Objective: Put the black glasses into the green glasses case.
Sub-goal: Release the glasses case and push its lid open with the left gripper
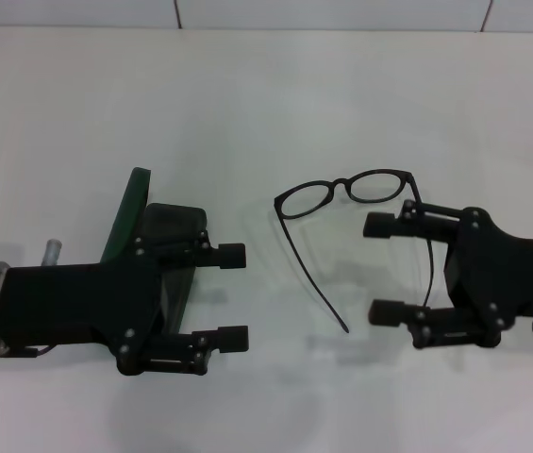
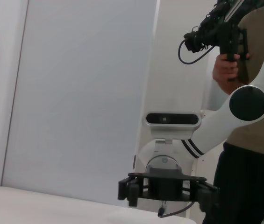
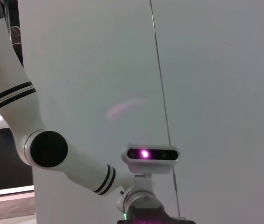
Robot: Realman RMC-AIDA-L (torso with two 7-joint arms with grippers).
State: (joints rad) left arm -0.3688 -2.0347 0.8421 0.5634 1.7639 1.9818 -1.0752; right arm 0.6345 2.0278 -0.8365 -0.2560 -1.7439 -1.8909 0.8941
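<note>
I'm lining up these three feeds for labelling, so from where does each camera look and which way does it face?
Head view: on the robot's head, looking down at the white table; shows the left tool, right tool, thin black-framed glasses and open dark green case.
Left wrist view: on the left arm, facing level across the table towards the right arm, its tool and a person behind.
Right wrist view: on the right arm, facing the left arm.
Shared: each wrist view shows the opposite arm.
</note>
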